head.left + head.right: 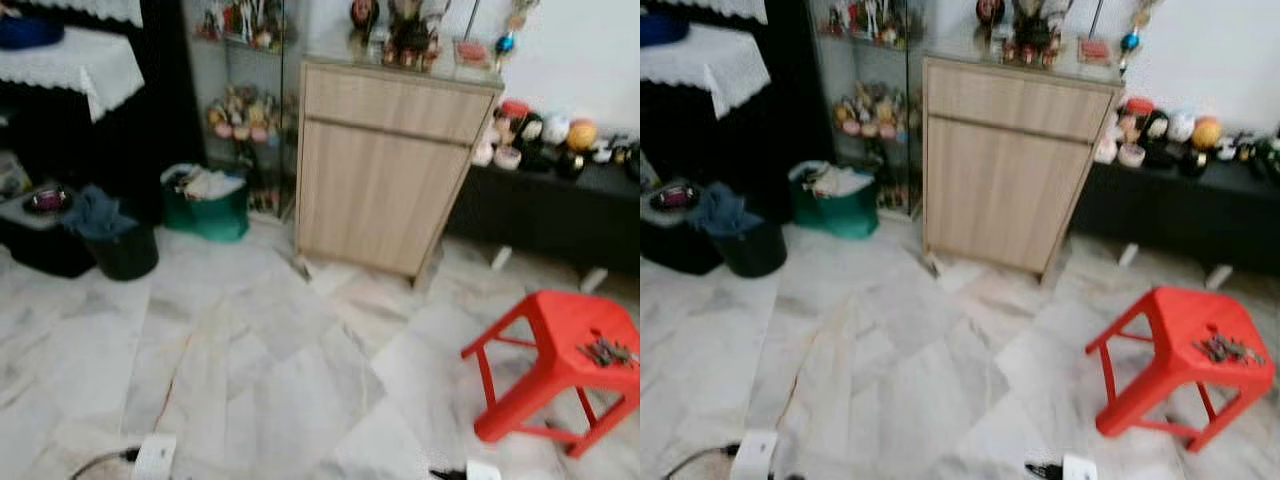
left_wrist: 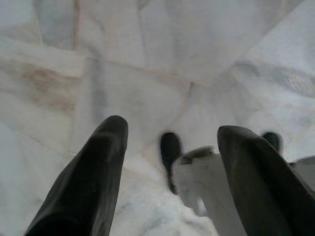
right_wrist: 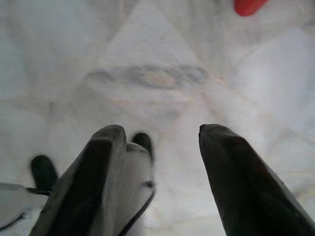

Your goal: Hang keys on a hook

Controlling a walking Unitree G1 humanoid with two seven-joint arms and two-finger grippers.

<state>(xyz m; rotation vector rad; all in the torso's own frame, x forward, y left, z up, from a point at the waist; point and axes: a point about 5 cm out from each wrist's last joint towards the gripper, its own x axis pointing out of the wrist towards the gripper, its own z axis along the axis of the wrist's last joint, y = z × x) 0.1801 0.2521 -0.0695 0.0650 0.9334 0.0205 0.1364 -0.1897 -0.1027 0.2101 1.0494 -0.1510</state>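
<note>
A bunch of keys lies on top of a red plastic stool at the right of the marble floor. Both arms are moving over the floor. In the left wrist view my left gripper is open, its two black fingers spread above pale tiles and the robot's white foot. My right gripper is open too, with nothing between its fingers; a red stool foot shows far ahead of it. I can make out no hook in the blurred views.
A wooden cabinet stands ahead, with figurines on top. Left of it are a glass display case, a green bin and a black bucket. A low dark shelf with ornaments runs to the right. White feet show below.
</note>
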